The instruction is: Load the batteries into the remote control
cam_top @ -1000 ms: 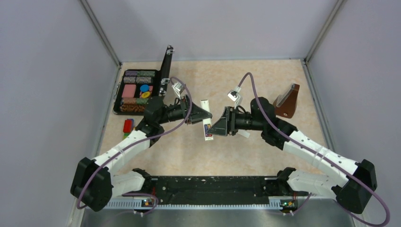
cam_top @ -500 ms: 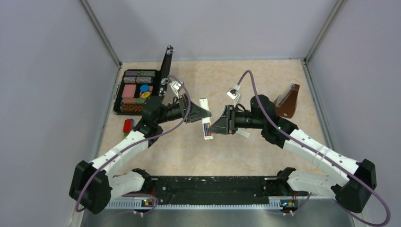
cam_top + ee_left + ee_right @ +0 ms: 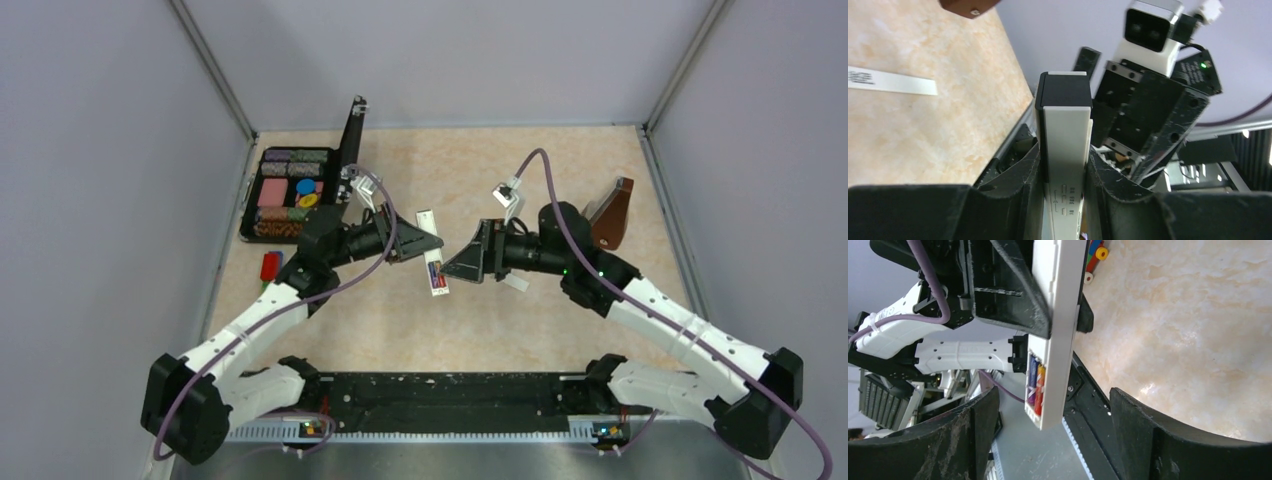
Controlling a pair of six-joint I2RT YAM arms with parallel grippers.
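My left gripper point(image 3: 424, 243) is shut on the remote control point(image 3: 434, 262), a slim white bar held up above the table. In the left wrist view the remote point(image 3: 1065, 125) stands between the two pads with its dark end cap pointing away. The batteries point(image 3: 1036, 385), one purple and one reddish, lie side by side in the open compartment at the remote's point(image 3: 1058, 325) lower end. My right gripper point(image 3: 1053, 405) is open, and that end sits between its fingers without touching them. From above, the right gripper point(image 3: 458, 266) faces the left one across the remote.
A thin white strip point(image 3: 515, 283) lies on the table under the right wrist. A brown wooden metronome point(image 3: 608, 215) stands at the right. An open black case of coloured pieces point(image 3: 290, 192) sits at the back left, with stacked toy blocks point(image 3: 270, 267) in front of it.
The right gripper's jaws have spread open around the remote's lower end, and its wrist has turned a little. The left gripper still holds the remote, shifted slightly.
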